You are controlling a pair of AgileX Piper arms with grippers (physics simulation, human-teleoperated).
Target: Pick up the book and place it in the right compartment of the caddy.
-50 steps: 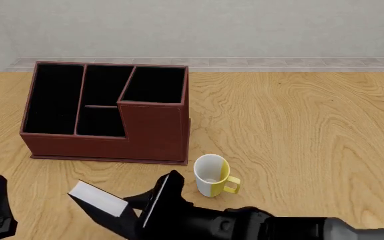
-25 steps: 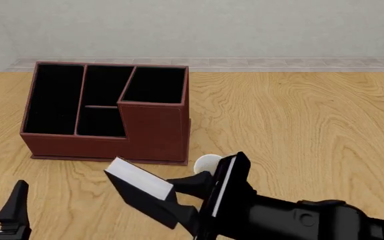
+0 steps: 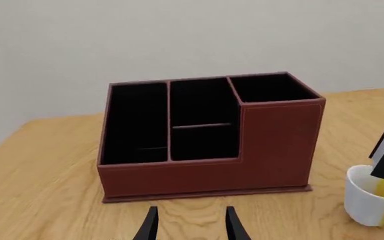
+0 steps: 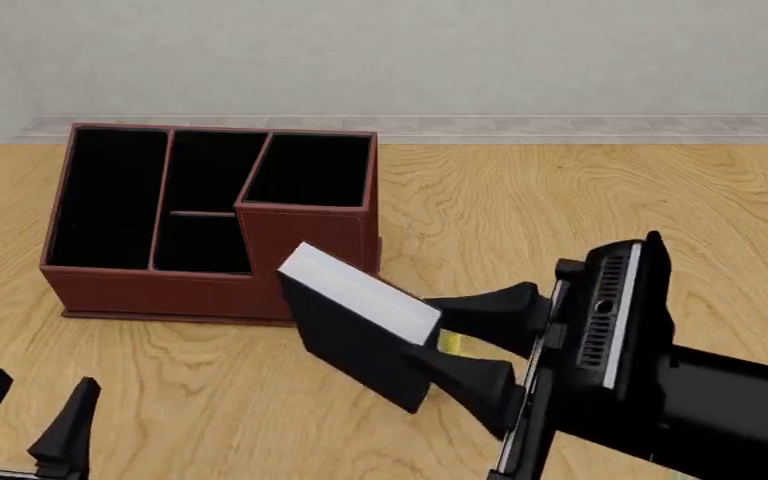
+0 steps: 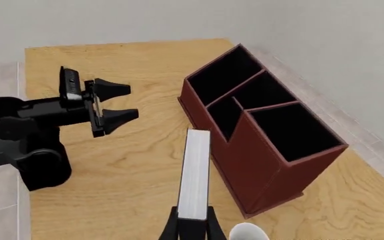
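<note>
My right gripper [image 4: 471,340] is shut on the book [image 4: 357,325], black-covered with a white page edge, held tilted in the air in front of the caddy [image 4: 307,268]. The right wrist view shows the book [image 5: 195,175] edge-on between my fingers. The reddish-brown caddy [image 3: 272,145] has a black interior. Its right compartment [image 4: 309,170] is the squarish section behind the tall front wall; it also shows in the right wrist view [image 5: 297,131] and the left wrist view [image 3: 271,87]. My left gripper [image 4: 31,415] is open and empty near the front left edge.
A white and yellow mug [image 3: 372,197] stands on the table just right of the caddy's front; in the front view the book and right gripper hide nearly all of it. The left arm [image 5: 38,117] shows in the right wrist view.
My right gripper has lifted the book up and to the right, from low near the table's front edge to in front of the caddy's tall wall. The left gripper shifted slightly.
</note>
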